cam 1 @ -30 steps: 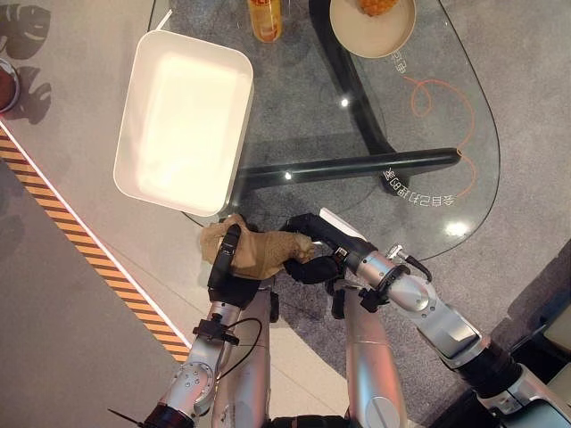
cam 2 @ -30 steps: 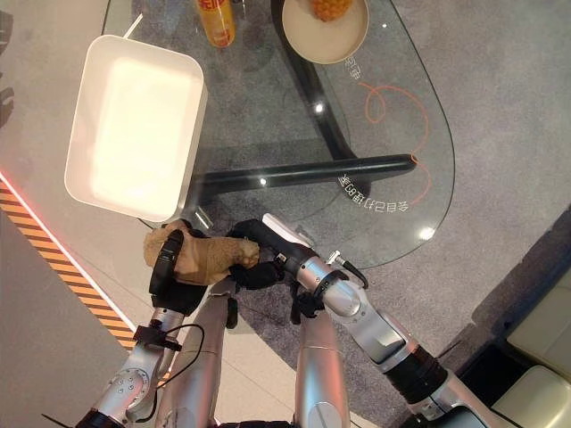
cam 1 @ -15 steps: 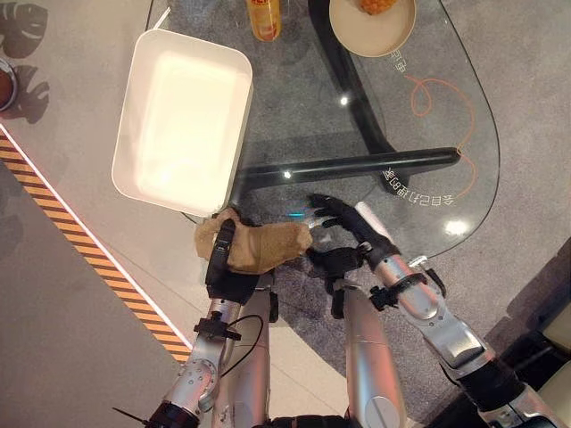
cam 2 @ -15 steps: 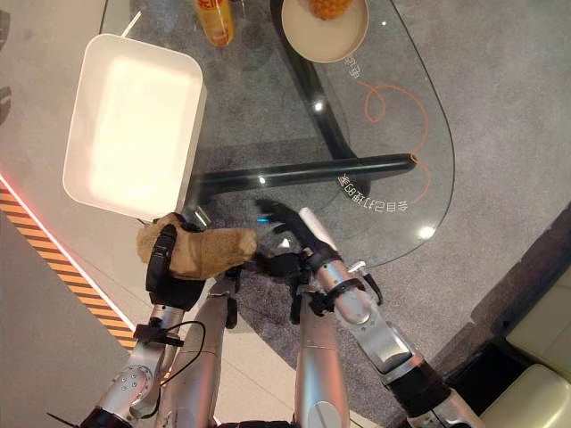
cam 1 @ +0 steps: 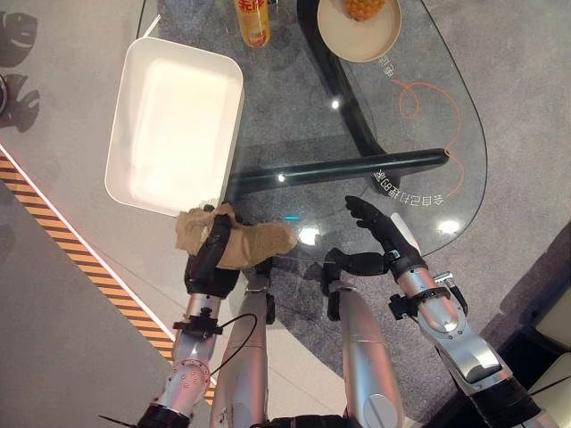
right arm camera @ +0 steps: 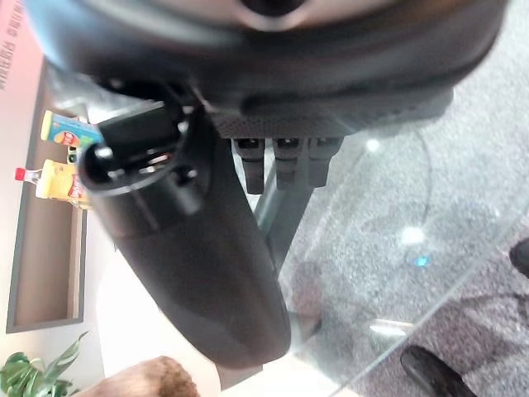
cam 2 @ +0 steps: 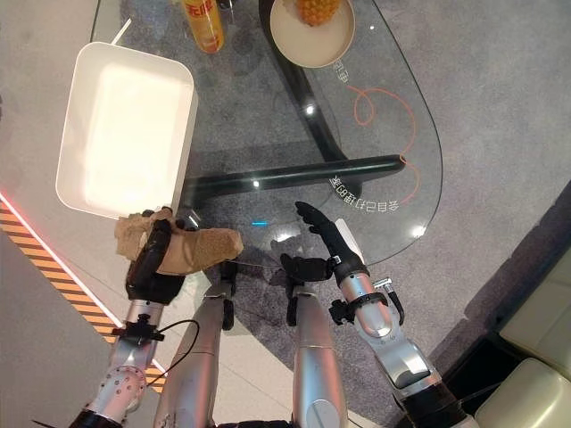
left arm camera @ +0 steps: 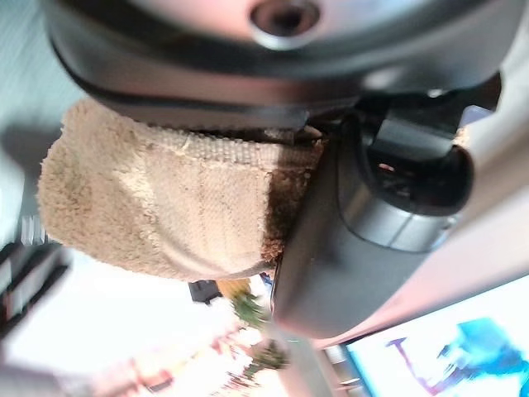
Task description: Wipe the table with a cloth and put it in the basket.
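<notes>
One cloth, one white basket, one glass table, one bottle, one plate

Two head views, looking steeply down from above on the same glass table and white basket, slightly offset sideways. Wrist views very close, each looking along its own robot hand.

On the glass table, the basket lies left, with bottle and bowl at the far edge.
</notes>
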